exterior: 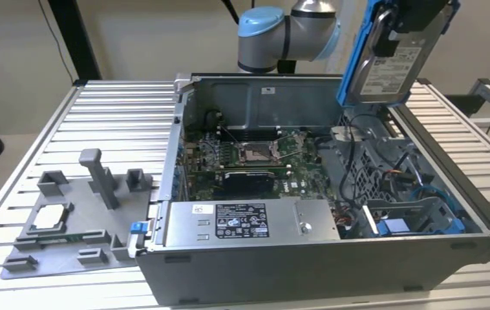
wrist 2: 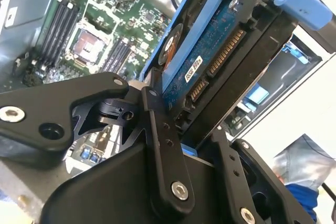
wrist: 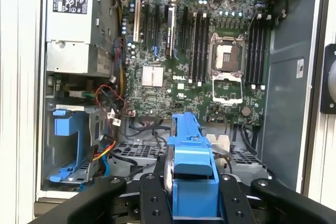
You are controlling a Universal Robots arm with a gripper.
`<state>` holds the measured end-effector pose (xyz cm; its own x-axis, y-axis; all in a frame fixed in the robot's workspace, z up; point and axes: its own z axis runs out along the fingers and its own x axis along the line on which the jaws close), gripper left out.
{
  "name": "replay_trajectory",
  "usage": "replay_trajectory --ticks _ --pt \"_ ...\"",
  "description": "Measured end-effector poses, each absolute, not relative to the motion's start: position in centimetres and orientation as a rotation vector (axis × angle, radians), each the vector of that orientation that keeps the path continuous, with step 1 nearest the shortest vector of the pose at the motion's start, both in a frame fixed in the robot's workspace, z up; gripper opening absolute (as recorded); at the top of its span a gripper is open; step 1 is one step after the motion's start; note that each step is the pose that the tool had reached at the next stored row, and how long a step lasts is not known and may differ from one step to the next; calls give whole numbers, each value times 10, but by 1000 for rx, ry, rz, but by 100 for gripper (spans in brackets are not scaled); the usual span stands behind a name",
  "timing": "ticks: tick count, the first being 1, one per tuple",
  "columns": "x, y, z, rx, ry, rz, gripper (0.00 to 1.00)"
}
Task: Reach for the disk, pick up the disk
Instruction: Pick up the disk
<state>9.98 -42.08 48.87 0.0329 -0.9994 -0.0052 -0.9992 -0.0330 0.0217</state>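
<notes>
The gripper (exterior: 417,16) holds the disk (exterior: 394,61) clamped between its black fingers (wrist 2: 164,145), lifted clear above the far right corner of the open computer case (exterior: 314,271) — label side facing the exterior view, blue bracket (exterior: 355,58) along its edge. In the second wrist view the disk (wrist 2: 210,66) shows its blue circuit board. Below lie the motherboard (wrist: 210,56), the power supply (exterior: 245,223) and an empty blue drive bay (wrist: 68,145) — a grey fixture tray (exterior: 64,226) rests on the table at the exterior view's left.

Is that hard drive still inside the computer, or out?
Out: the gripper holds the disk aloft above the open case.
</notes>
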Motion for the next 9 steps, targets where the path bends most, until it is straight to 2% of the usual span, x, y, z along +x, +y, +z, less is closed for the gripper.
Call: replay_trajectory --ticks 9 --pt "100 -430 489 2249 -2176 -30 0"
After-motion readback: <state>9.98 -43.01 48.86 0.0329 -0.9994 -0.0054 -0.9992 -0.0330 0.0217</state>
